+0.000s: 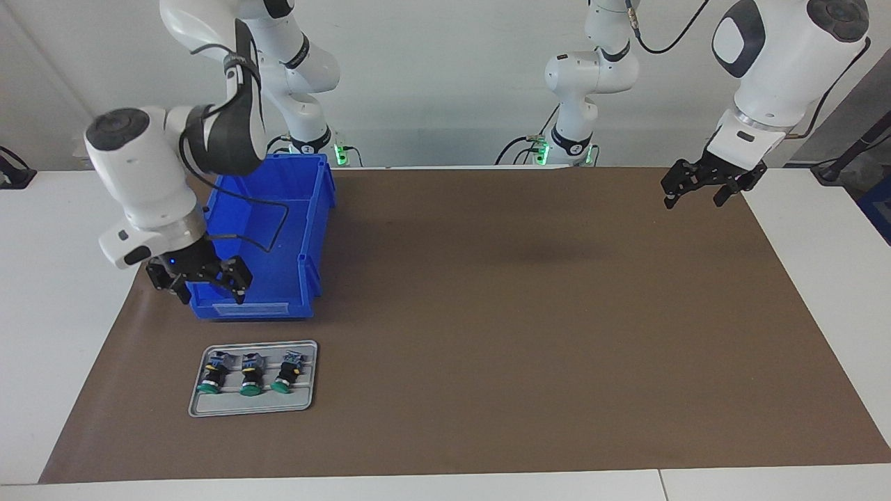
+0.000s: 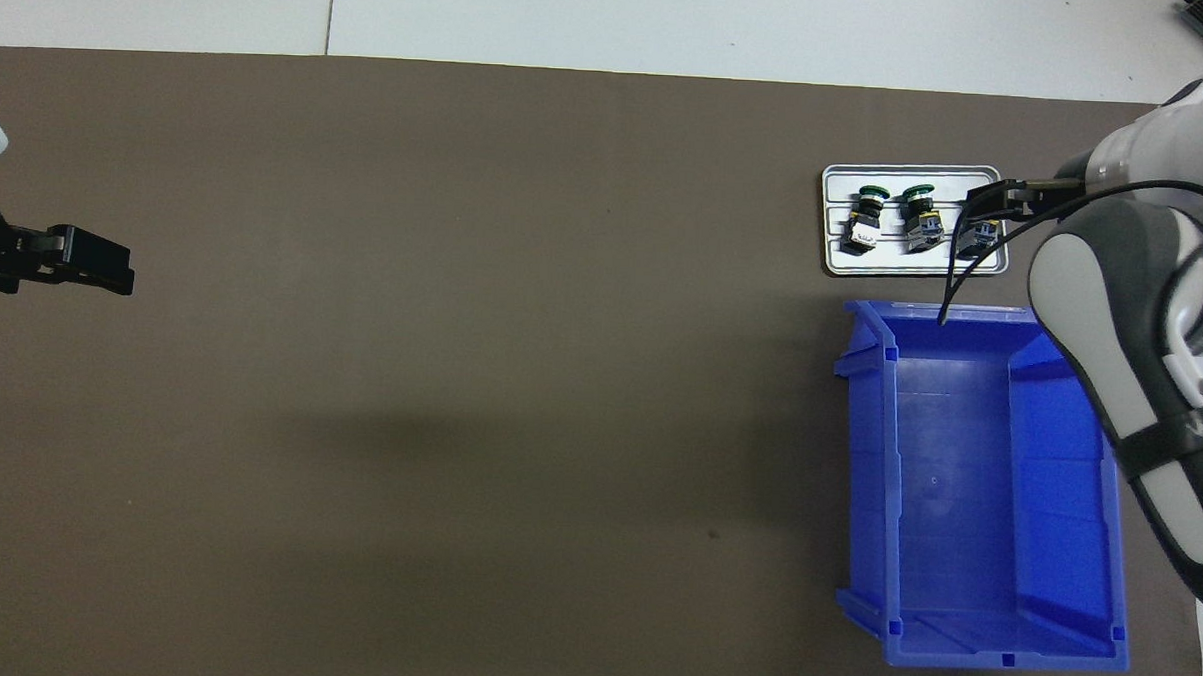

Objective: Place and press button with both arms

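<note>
Three green-capped black push-buttons (image 1: 248, 374) are lying in a grey metal tray (image 1: 306, 400), caps pointing away from the robots. The right gripper (image 1: 209, 282) is hanging spread over the tray's right end; the left gripper (image 1: 696, 188), spread, is waiting over open brown mat (image 1: 522, 313).

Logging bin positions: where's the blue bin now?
The blue bin sits at the right arm's end of the table, nearer the robots than the button tray.

White worktop (image 1: 42, 292) made of joined panels, a seam showing near its edge farthest from the robots, large brown mat (image 1: 522, 313) across most of it, plain pale wall (image 1: 445, 76) at the robots' end, even lighting, soft shadows on the mat
</note>
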Available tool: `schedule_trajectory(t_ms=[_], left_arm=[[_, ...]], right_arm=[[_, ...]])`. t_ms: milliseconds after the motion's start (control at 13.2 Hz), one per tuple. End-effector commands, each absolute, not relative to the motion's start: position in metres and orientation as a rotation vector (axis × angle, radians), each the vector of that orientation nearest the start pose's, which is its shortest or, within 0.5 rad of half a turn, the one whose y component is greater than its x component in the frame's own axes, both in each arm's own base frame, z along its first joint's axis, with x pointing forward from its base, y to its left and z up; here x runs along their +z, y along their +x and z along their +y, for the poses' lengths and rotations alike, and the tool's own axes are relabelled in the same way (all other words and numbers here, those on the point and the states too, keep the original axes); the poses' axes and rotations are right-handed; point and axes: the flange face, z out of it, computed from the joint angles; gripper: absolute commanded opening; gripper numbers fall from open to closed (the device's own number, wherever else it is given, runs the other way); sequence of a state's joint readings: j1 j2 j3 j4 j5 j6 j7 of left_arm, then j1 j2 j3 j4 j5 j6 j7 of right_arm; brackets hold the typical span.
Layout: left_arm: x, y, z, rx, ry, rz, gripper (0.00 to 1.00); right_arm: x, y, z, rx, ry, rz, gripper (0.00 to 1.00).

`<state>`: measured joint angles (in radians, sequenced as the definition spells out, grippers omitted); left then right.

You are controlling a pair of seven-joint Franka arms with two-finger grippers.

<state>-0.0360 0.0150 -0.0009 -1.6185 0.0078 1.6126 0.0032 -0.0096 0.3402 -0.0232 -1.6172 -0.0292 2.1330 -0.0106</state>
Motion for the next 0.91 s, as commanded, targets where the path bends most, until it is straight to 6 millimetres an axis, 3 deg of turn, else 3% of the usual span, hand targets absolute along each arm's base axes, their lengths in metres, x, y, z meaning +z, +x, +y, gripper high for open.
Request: schedule_trajectory(t_ms=[0,302,604,680,831], left_arm=[[0.598,0.553,-0.018,0.018,-3.116,0.057,1.00],[0.598,0.553,-0.018,0.018,-3.116,0.057,1.00],[0.598,0.553,-0.019,0.018,-3.116,0.060,1.00],[0.598,0.553,-0.018,0.018,-3.116,0.057,1.00],[0.598,0.553,-0.018,0.018,-3.116,0.057,1.00]], right_arm=[[0.400,0.698,-0.023,-0.316,-3.160,-0.074,1.00],[0.327,0.696,-0.019,-0.301,-3.147,-0.160,1.00],[0.302,0.692,-0.017,-0.291,-3.144,-0.191,0.88],[0.298,0.691,-0.018,-0.286,-3.144,-0.213,0.76],[0.299,0.692,-0.020,-0.324,-3.142,-0.288,0.09]])
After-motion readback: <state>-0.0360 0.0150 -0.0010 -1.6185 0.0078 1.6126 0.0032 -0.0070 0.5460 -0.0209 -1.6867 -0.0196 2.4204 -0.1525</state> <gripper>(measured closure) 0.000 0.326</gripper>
